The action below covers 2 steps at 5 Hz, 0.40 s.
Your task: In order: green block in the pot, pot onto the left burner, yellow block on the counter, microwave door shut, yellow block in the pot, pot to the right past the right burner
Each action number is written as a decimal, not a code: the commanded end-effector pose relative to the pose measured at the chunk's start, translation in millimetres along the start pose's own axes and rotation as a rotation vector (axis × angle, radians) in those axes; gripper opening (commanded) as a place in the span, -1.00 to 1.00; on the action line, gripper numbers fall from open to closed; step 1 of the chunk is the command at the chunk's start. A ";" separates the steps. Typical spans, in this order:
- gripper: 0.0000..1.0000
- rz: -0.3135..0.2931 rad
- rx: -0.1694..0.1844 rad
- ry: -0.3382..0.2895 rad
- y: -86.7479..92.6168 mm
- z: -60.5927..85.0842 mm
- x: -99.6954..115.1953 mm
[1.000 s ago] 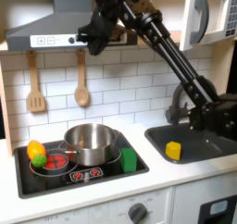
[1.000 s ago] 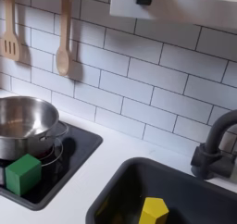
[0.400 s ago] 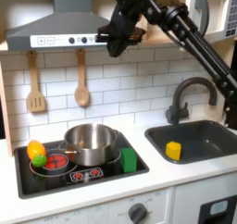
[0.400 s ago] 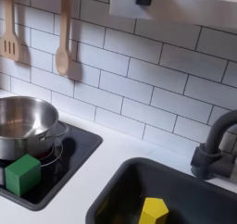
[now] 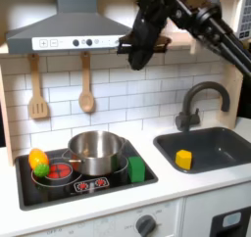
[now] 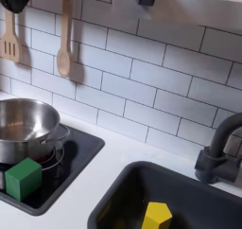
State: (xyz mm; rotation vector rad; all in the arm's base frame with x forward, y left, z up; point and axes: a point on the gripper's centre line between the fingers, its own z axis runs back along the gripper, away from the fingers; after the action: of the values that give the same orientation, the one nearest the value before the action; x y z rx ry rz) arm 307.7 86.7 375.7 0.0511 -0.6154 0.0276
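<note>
First exterior view: gripper point(image 5: 142, 55) hangs high above the pot point(image 5: 95, 151); whether its jaws are parted cannot be told. Green block point(image 5: 135, 168) sits just beside the pot; yellow block point(image 5: 183, 160) lies in the sink point(image 5: 221, 146).

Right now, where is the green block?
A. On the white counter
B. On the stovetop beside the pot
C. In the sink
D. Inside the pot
B: the green block sits on the black stovetop just off the pot, while the sink holds the yellow block.
</note>
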 end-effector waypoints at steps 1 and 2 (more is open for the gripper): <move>-1.00 0.012 -0.007 0.100 -2.1 7.3 -46.9; -1.00 0.020 -0.005 0.130 -1.5 10.6 -64.3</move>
State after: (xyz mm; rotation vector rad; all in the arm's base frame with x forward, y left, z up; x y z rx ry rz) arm 249.1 83.6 346.6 0.0358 -0.4799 0.0455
